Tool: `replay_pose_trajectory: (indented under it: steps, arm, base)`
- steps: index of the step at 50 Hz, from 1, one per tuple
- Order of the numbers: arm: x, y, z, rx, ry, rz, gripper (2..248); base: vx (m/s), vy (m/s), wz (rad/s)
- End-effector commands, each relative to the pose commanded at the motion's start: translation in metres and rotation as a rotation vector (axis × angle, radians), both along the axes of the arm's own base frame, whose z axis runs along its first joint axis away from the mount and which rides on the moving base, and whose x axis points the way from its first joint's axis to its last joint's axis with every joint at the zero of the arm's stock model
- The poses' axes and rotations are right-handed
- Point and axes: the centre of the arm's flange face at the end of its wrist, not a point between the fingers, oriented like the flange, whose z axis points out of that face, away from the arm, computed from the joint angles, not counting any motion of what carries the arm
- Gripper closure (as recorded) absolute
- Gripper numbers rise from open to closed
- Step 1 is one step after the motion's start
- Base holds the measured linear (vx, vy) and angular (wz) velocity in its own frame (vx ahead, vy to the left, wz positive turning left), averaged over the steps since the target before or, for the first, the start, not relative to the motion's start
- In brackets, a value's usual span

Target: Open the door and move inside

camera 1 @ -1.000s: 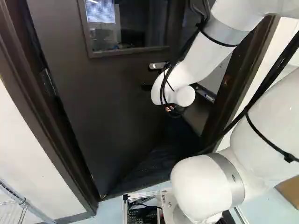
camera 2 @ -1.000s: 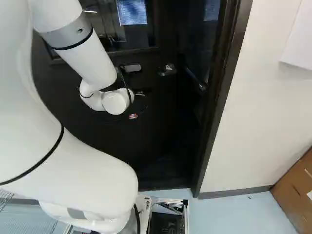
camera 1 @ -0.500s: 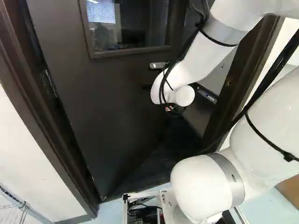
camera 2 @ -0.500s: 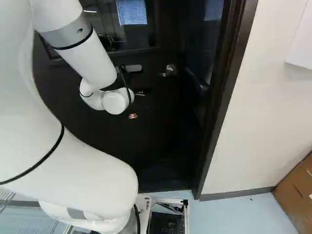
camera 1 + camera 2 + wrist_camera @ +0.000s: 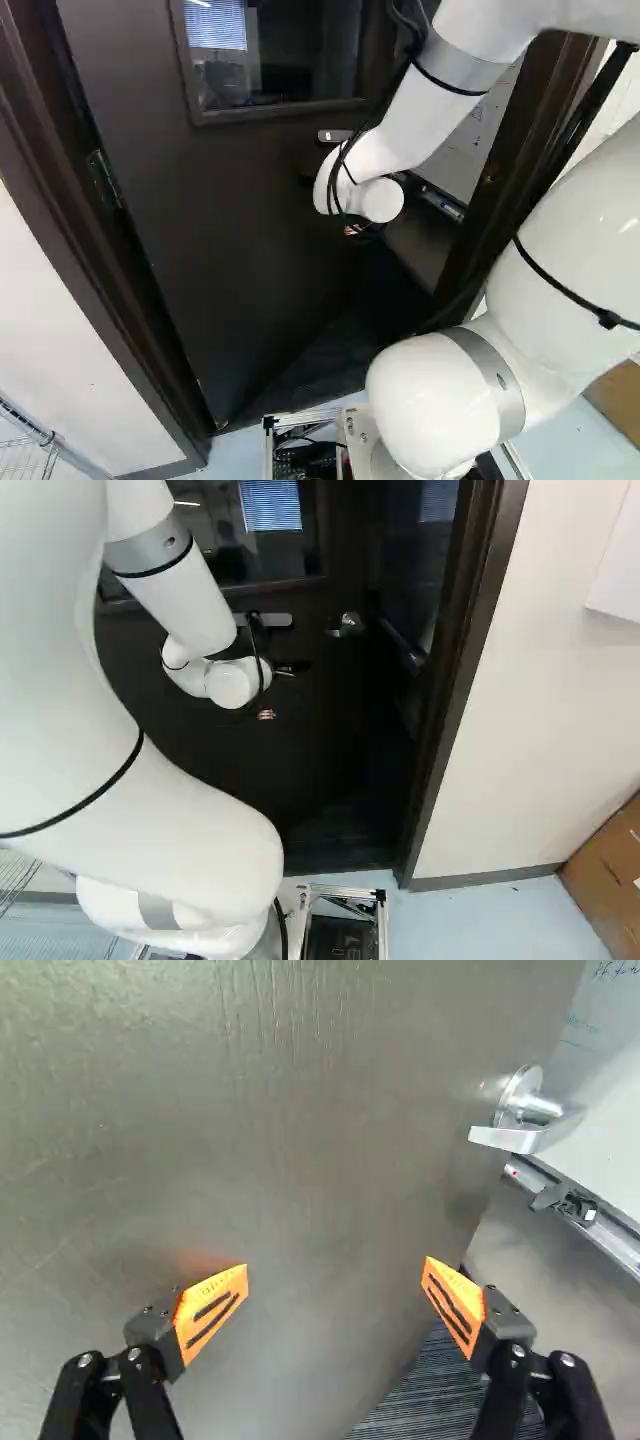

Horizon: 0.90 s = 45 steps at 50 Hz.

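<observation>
The dark door (image 5: 230, 230) stands ajar, swung inward from its frame (image 5: 465, 650), with a gap along its handle side. Its silver lever handle (image 5: 346, 625) shows in the right base view. My gripper (image 5: 266, 714) is mostly hidden behind the white wrist in front of the door; only a small orange-red bit shows. In the wrist view the gripper (image 5: 335, 1285) is wide open with nothing between its fingers, facing the bare door surface. The handle (image 5: 520, 1132) lies ahead and off to one side, beyond the finger nearer the door's free edge, untouched.
Past the door edge are a whiteboard (image 5: 610, 1130) and its metal tray (image 5: 590, 1222). White walls (image 5: 530, 710) flank the frame. A cardboard box (image 5: 610, 870) stands at the right of the right base view, a wire rack (image 5: 40, 440) at the lower left of the left one.
The base has moved slightly, shifting the frame and right wall a little in the right base view. The arm has swung, carrying the wrist slightly left and up in both base views.
</observation>
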Motion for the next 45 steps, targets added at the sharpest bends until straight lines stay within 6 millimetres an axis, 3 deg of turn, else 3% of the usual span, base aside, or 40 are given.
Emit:
replay_pose_trajectory:
  steps: [45]
  arm:
    - [0.049,0.063,0.001,0.004,0.002,0.117,3]
  base:
    - [0.0,0.0,0.0]
